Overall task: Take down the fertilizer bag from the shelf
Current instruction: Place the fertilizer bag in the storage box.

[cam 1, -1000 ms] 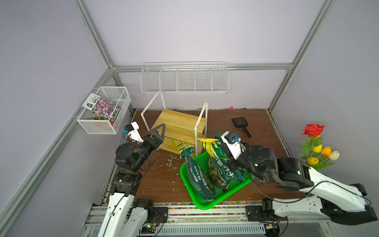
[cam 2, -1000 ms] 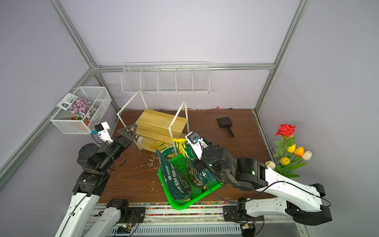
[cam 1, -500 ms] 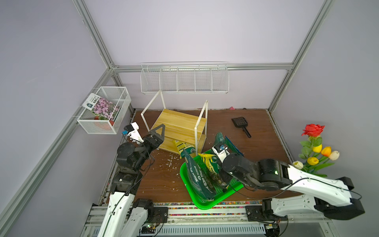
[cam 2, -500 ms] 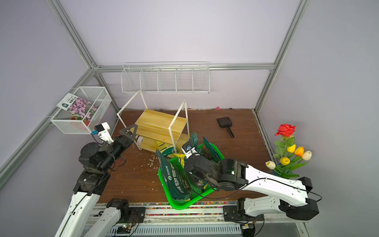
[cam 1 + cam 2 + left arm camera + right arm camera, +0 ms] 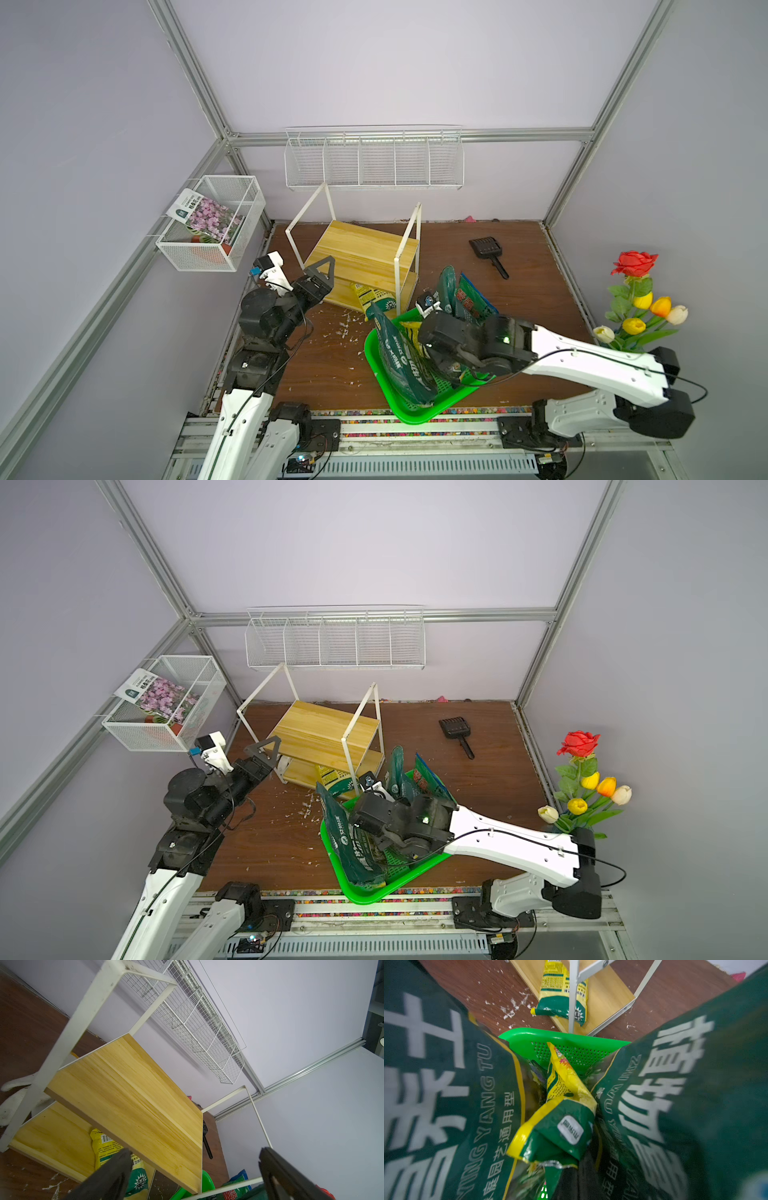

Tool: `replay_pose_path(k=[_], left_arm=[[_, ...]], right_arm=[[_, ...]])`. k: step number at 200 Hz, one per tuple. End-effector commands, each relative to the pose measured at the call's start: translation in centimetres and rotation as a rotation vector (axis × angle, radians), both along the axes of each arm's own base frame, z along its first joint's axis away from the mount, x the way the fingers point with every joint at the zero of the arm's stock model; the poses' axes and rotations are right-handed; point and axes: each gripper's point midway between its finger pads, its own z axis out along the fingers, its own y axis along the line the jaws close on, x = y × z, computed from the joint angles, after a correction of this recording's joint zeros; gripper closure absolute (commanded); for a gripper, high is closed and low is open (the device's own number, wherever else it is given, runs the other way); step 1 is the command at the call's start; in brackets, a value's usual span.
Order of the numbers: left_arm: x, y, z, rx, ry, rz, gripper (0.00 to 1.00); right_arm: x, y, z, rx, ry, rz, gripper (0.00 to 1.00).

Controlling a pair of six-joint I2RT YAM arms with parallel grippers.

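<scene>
Beside the yellow wooden shelf (image 5: 361, 249), the right claw (image 5: 436, 357) grips a crumpled yellow-green fertilizer bag (image 5: 560, 1122); the left claw (image 5: 327, 272) is spread wide, empty.

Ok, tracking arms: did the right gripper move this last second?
Yes: the right gripper, holding the yellow bag, dropped from beside the shelf into the green basket.

Tall dark green bags (image 5: 395, 353) jammed the green plastic basket (image 5: 415, 413), hardly a gap; brown wooden table (image 5: 324, 365) left of it was open, white-framed yellow-board shelf (image 5: 365, 249) behind.
</scene>
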Motion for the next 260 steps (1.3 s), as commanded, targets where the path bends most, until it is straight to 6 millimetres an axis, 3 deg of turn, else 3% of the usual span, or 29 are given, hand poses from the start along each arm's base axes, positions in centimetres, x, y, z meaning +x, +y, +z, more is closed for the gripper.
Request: replay_pose_path(k=[1,23,70,100,135,166,205,230,260], left_arm=[[-0.4,0.3,0.4,0.018,-0.019,0.015,0.01],[-0.5,0.6,0.0,0.021,-0.015,0.029,0.01],[-0.5,0.7,-0.5,0.019,-0.004,0.033,0.01],[-0.2,0.6,-0.7,0.011,0.005,0.036,0.00],[-0.1,0.7,-1.2,0.012,0.020,0.041,0.01],[-0.1,1.2,-1.8,0.006,0.017,0.069,0.00],[-0.1,1.5,-3.0,0.013,0.051,0.089,0.01],[0.2,1.1,-4.9,0.017,0.092,0.068,0.01],[0.5,1.0,-8.7,-0.022,0.165,0.067,0.02]], right_arm=[[0.2,0.2,-3.2,-0.034,0.071,-0.030,1.00],[0.4,1.1,-5.7,-0.021,0.117,-0.025,1.00],[0.7,0.5,-10.2,-0.074,0.176,-0.058,1.00],[0.6,0.5,-10.8,-0.088,0.188,-0.061,1.00],[1.4,0.9,-7.9,-0.013,0.120,-0.050,1.00],[2.1,0.9,-3.5,0.057,0.032,-0.032,0.80],[3.2,0.8,2.6,0.148,-0.087,0.001,0.66],[4.0,0.6,6.0,0.172,-0.167,0.014,0.61],[5.2,0.1,9.2,0.190,-0.245,0.017,0.58]])
